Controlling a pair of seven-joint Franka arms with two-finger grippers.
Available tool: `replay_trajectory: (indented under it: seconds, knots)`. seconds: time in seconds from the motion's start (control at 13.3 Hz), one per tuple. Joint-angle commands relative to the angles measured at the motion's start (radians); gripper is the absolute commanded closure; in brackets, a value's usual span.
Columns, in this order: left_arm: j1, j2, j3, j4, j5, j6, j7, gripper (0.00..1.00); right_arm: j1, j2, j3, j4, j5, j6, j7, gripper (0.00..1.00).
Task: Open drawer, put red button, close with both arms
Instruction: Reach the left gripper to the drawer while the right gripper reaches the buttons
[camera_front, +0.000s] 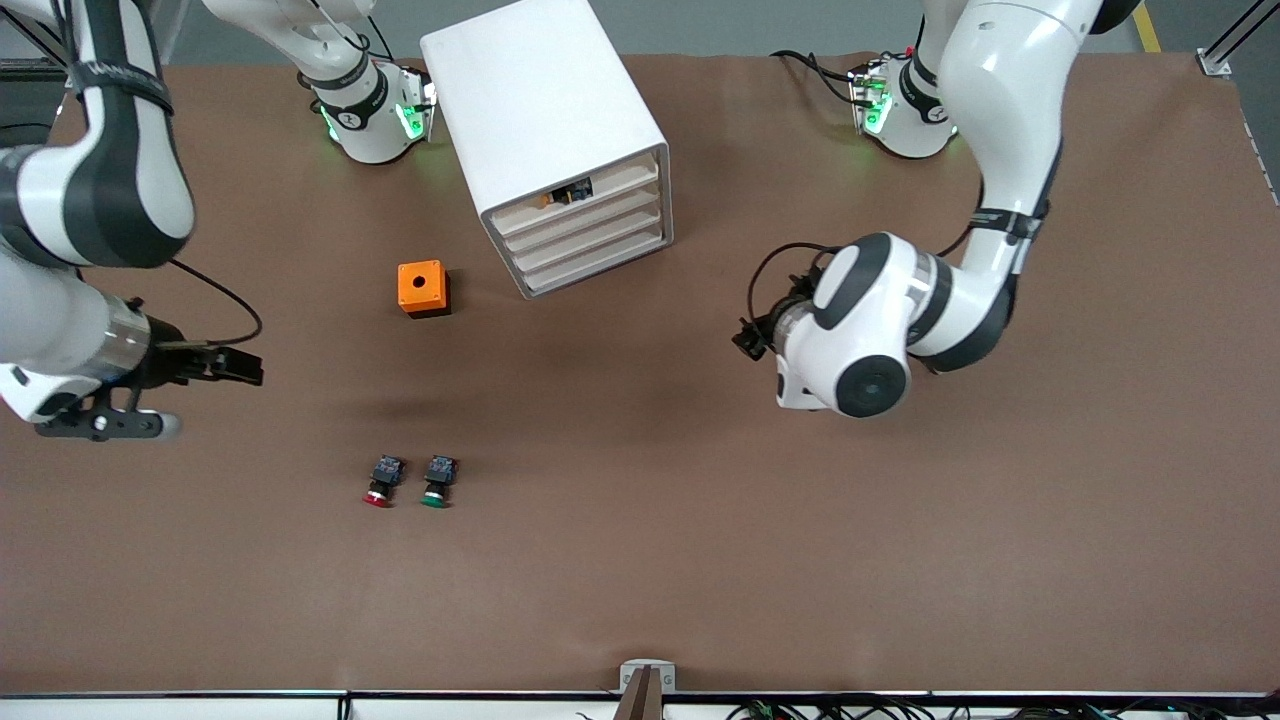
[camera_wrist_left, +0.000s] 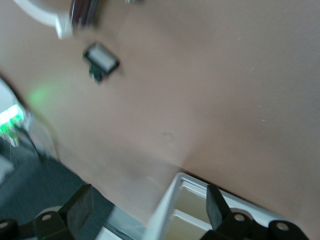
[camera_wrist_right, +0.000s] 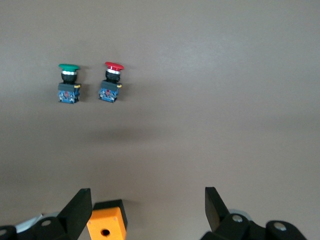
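One brown tabletop (camera_front: 900, 560). One white rounded cabinet (camera_front: 545, 110), set between the two arm bases, holding four stacked drawers, all pushed in; the top drawer (camera_front: 585, 190) shows small parts at its front, and the drawer (camera_front: 590, 213) of the task, second from the top, sits closed just below it. One orange box (camera_front: 423, 288) with a round hole in its top, near the cabinet, toward the right arm's end of the tabletop. Two push buttons, lying side by side and just apart, nearer to the front camera than the orange box: one red button (camera_front: 381, 481) and one green button (camera_front: 438, 481), the red one toward the right arm's end; each has a black body with a blue bit. Two white arms. Left tool (camera_front: 748, 338): one, in the air over bare tabletop toward the left arm's end, fingers spread wide and empty; its wrist view shows a corner of the cabinet between the fingers. Right tool (camera_front: 240, 365): one, in the air over bare tabletop at the right arm's end, fingers spread wide and empty; its wrist view takes in both buttons and the orange box.
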Motion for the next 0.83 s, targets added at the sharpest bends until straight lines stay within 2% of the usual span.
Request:
replay_trajectory:
  seconds: [0.0, 0.23, 0.53, 0.75]
  knots:
    - [-0.042, 0.059, 0.007, 0.030, -0.121, -0.011, -0.197, 0.00, -0.008, 0.068, 0.040, 0.020, 0.013, 0.035, 0.096, 0.00]
    - [-0.061, 0.123, 0.007, 0.024, -0.284, -0.013, -0.458, 0.01, -0.013, 0.169, 0.066, 0.020, 0.016, 0.130, 0.208, 0.00]
    - [-0.061, 0.203, 0.007, 0.022, -0.557, -0.014, -0.812, 0.02, -0.021, 0.280, 0.130, 0.020, 0.016, 0.268, 0.389, 0.00]
    - [-0.074, 0.257, 0.007, 0.025, -0.689, -0.013, -1.004, 0.18, -0.021, 0.343, 0.166, 0.019, 0.014, 0.368, 0.474, 0.00]
